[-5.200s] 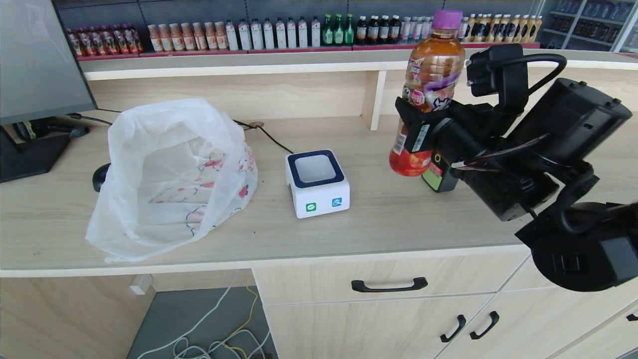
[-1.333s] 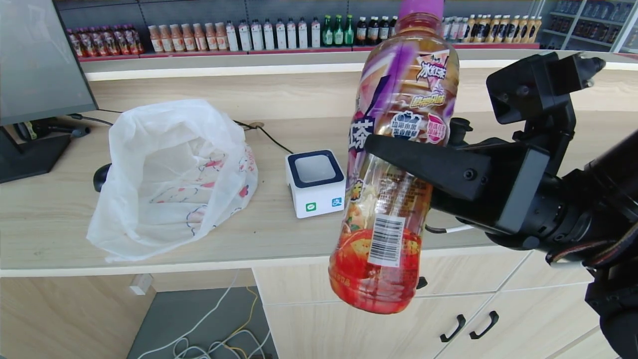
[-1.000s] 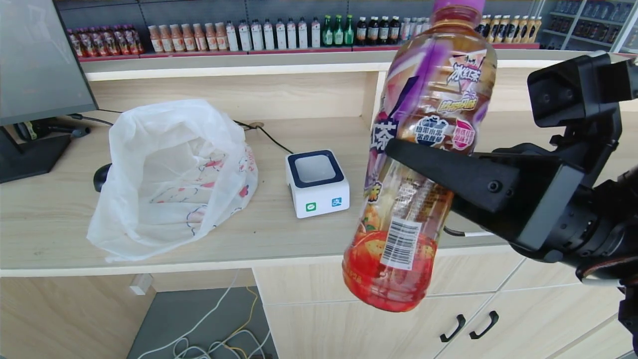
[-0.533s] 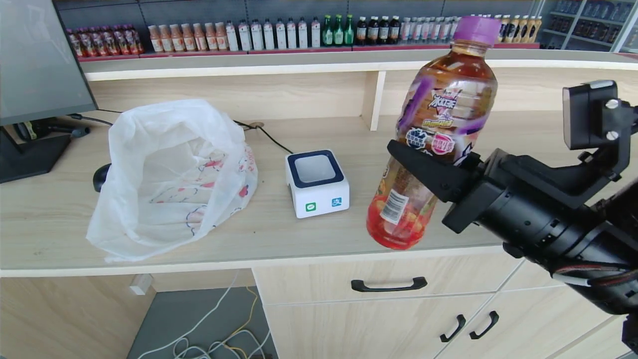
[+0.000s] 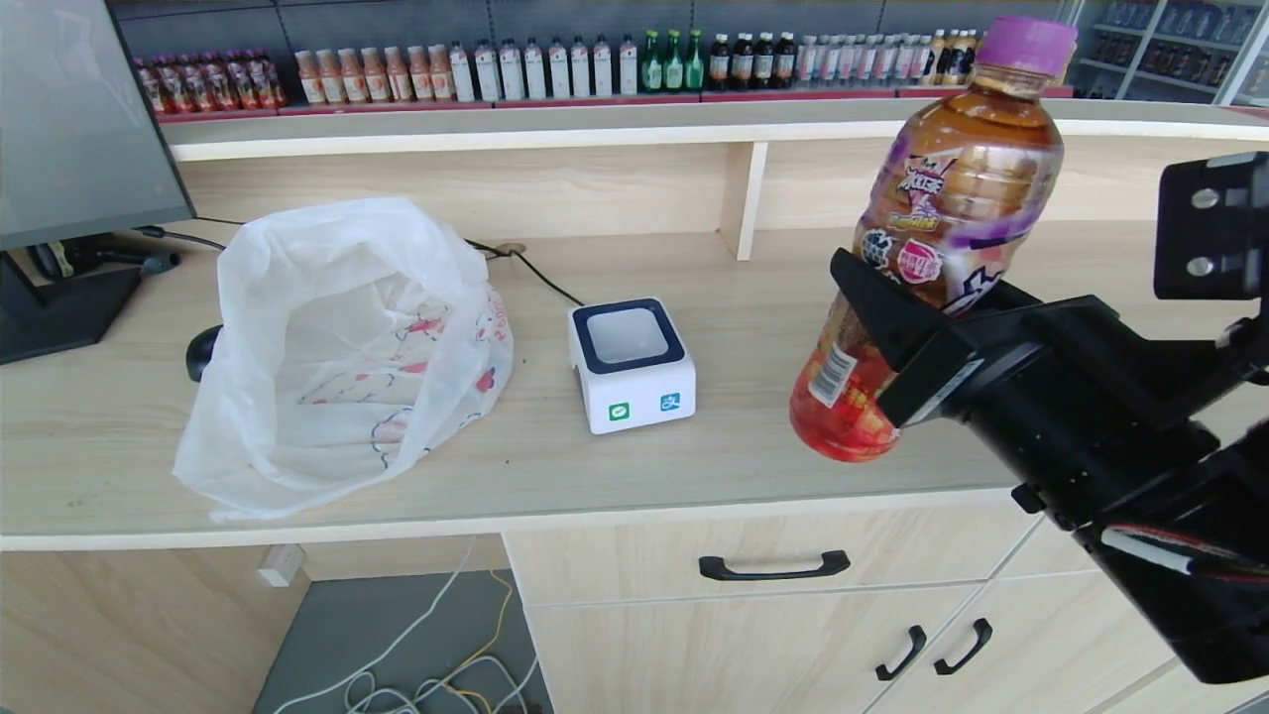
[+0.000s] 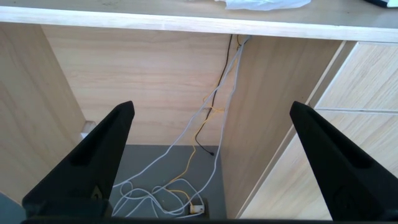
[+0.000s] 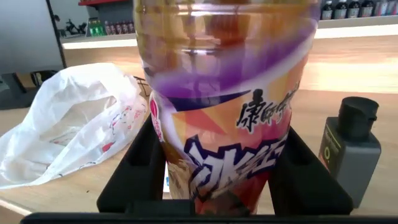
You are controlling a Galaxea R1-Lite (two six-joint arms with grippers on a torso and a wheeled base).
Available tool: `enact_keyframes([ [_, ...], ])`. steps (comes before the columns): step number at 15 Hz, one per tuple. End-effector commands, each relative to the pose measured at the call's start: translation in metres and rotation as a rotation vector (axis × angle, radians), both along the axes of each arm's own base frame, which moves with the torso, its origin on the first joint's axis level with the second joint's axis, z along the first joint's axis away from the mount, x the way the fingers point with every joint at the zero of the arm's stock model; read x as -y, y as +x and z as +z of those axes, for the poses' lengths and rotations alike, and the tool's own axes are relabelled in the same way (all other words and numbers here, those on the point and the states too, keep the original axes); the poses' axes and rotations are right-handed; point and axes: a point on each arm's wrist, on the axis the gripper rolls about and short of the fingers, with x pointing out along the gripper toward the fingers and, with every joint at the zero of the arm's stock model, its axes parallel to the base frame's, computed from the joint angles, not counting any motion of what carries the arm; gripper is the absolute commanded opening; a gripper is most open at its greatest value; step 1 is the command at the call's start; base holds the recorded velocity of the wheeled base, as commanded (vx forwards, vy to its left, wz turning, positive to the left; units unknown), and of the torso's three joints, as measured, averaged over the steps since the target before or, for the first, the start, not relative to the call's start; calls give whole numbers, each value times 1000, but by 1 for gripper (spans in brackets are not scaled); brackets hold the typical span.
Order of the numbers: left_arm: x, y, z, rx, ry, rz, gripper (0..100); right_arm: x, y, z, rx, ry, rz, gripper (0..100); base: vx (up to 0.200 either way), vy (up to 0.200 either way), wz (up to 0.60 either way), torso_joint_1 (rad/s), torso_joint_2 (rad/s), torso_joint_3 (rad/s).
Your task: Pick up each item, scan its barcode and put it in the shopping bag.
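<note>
Above counter (image 5: 734,327), seemingly: right gripper (image 5: 892,307) clamped on bottle (image 5: 957,188) | scanner (image 5: 632,364) between it and bag (image 5: 337,347) | left gripper (image 6: 211,112) apart

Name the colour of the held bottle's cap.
Purple; the tea bottle's cap shows best in the head view.

bright, even light falls from overhead in the head view. the wooden counter (image 5: 753,466) carries only faint, soft shadows, along the foot of the shopping bag (image 5: 337,347) and beside the scanner (image 5: 631,365). the tea bottle (image 5: 942,218) glows amber where light passes through it, with a pale glint on its shoulder. the monitor (image 5: 79,109) screen has a flat grey sheen. the counter's front edge bows toward the sides. below the counter the left gripper (image 6: 211,109) is a dark silhouette against lit wood, and the floor (image 6: 161,180) is dimmer.
</note>
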Motion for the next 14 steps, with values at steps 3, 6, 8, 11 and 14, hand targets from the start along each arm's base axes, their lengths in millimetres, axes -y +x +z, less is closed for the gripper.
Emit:
enact_keyframes([
  [3, 0, 0, 0, 1, 1, 0, 100, 1, 0, 2, 7, 11, -21, 0, 0, 0, 0, 0, 0, 0],
  [6, 0, 0, 0, 1, -2, 0, 100, 3, 4, 1, -8, 41, -20, 0, 0, 0, 0, 0, 0, 0],
  [8, 0, 0, 0, 1, -1, 0, 100, 3, 6, -2, -22, 48, -17, 0, 0, 0, 0, 0, 0, 0],
  [11, 0, 0, 0, 1, -1, 0, 100, 7, 26, -2, -16, 39, -64, 0, 0, 67, 0, 4, -2, 2],
  [14, 0, 0, 0, 1, 1, 0, 100, 2, 31, 0, -7, 40, -60, 0, 0, 200, 0, 1, -2, 2],
])
